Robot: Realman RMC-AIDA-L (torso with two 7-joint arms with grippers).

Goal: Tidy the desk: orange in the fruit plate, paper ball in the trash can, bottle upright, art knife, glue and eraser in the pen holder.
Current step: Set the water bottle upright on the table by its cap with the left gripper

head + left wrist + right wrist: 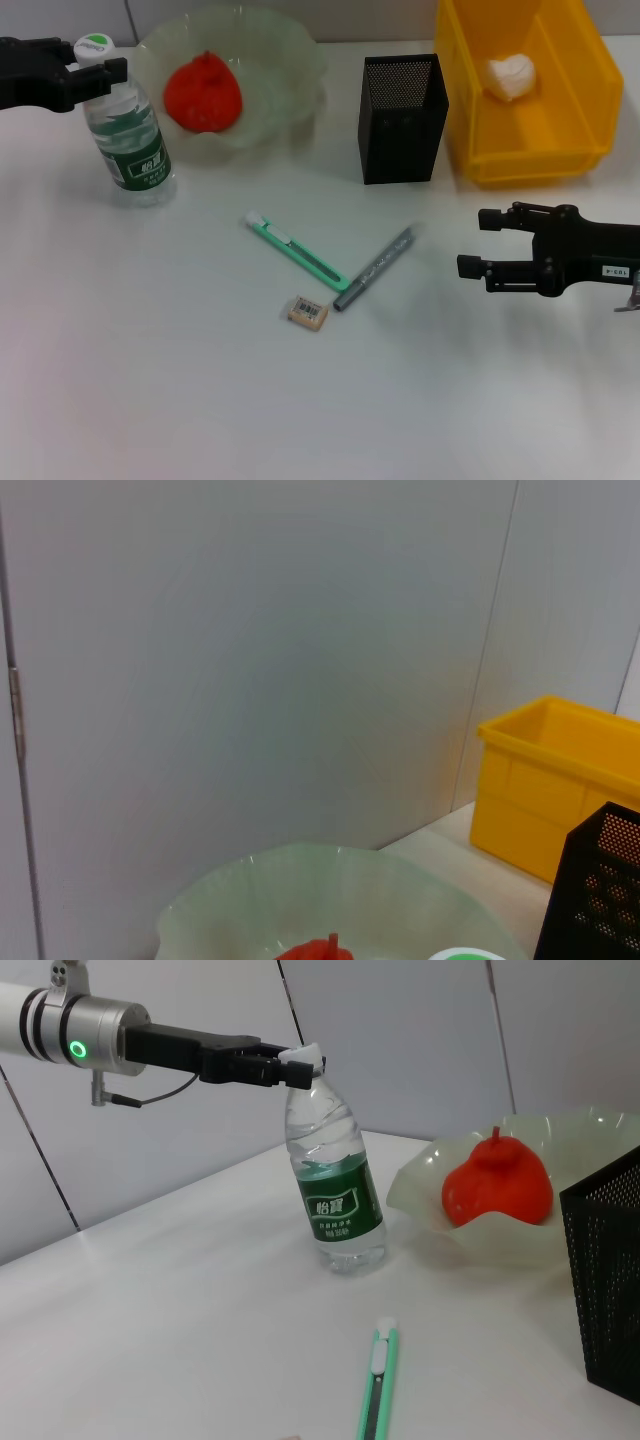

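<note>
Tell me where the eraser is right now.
In the head view, the eraser lies flat on the desk near the centre, just left of the lower end of the grey glue stick and below the green art knife.

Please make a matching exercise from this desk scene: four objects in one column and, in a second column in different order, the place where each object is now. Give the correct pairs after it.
Objects:
1. orange
2. paper ball
3. bottle
4. eraser

Places:
A. lying on the bare table beside the grey glue stick
B. standing upright, its cap at the left gripper
C. inside the yellow bin
D. in the pale green fruit plate

Pairs: 1-D, 2-C, 3-B, 4-A
</note>
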